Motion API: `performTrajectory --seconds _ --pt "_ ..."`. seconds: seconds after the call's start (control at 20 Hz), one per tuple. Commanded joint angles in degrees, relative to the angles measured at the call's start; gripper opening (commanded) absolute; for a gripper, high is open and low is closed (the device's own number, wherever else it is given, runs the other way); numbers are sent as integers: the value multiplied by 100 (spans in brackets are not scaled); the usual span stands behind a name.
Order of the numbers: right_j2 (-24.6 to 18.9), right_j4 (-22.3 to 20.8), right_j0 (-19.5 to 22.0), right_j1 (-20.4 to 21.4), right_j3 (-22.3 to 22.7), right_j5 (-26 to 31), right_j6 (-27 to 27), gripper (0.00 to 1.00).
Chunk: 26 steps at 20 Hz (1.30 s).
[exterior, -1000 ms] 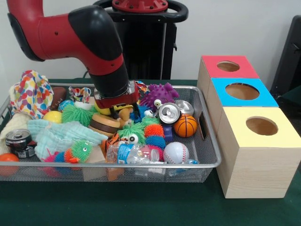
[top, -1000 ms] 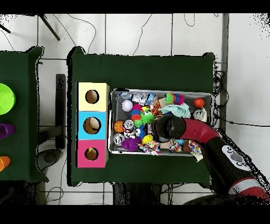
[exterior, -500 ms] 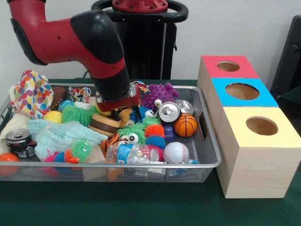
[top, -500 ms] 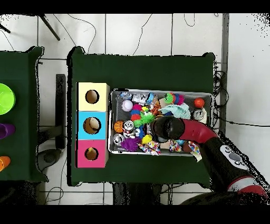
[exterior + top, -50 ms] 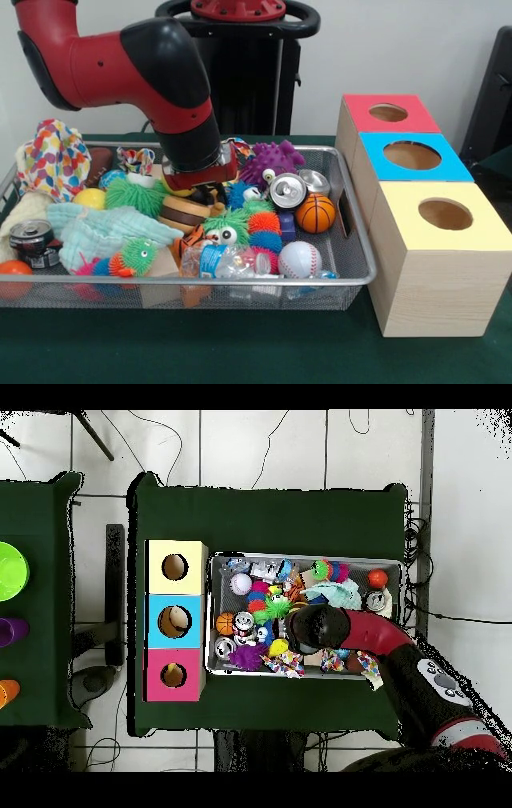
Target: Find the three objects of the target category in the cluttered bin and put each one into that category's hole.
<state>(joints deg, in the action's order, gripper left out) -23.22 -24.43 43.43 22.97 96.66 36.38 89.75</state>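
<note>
My gripper hangs low over the middle of the wire mesh bin, just above a toy burger and a yellow toy. The red wrist hides what lies between its tips. A basketball and a baseball lie at the bin's right end, a yellow ball and an orange ball at its left. Three wooden boxes stand beside the bin, with holes in a red top, a blue top and a yellow top. In the overhead view the arm covers the gripper.
Crushed cans, a purple spiky toy, fuzzy green and orange toys, a plastic bottle, a teal cloth and a patterned cloth crowd the bin. Green cloth covers the table.
The wrist has moved down slightly. The toy burger and small toys under it have shifted slightly.
</note>
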Motion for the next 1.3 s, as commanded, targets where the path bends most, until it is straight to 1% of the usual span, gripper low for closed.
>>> performTrajectory --seconds 0.05,0.4,0.55,0.65,0.75,0.85,1.0,1.1,1.3 --pt "132 -579 -74 -336 -70 -394 -144 0" --pt "235 -660 -252 -299 -264 -182 -160 0" --pt "265 -604 -307 -270 -300 -33 -118 0" --pt "303 -398 -477 76 -273 504 -44 0" --pt "337 -241 -675 546 -208 1029 -31 0" --pt "378 -135 -832 830 -244 1431 -55 0" --pt "469 -74 -1043 1070 -356 1917 -69 0" --pt "496 -59 -1122 1147 -384 2088 -60 0" --pt "511 -71 -1183 1168 -487 2297 -49 0"
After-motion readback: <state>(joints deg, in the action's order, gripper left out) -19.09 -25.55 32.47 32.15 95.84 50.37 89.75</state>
